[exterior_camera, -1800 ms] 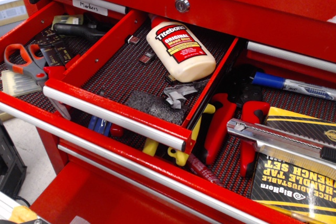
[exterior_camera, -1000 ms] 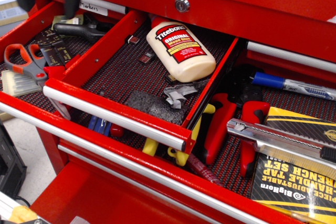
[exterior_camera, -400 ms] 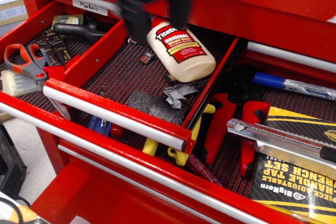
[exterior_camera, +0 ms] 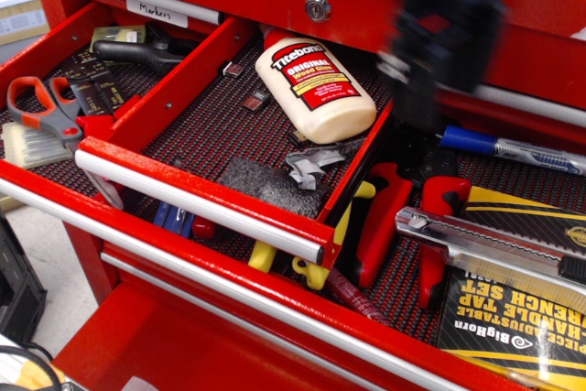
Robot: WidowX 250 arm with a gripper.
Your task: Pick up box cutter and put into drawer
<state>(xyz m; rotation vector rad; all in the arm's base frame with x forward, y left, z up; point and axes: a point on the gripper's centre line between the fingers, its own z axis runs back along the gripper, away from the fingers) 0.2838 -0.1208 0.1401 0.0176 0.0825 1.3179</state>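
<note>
Box cutter [exterior_camera: 494, 246]: lies in the full-width drawer's right end, on a boxed wrench set [exterior_camera: 517, 318]. Drawer [exterior_camera: 247, 130]: open, holds a glue bottle [exterior_camera: 314, 89]. Gripper [exterior_camera: 430, 70]: blurred above the drawer's right wall, empty; cannot tell whether the jaws are parted.

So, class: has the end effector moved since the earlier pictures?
Yes. The end effector, blurred, has swept rightward from the upper left, past the glue bottle, and now hangs above the box cutter.

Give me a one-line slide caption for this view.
Blurred claw above the box cutter, right of the open drawer holding a glue bottle.
</note>
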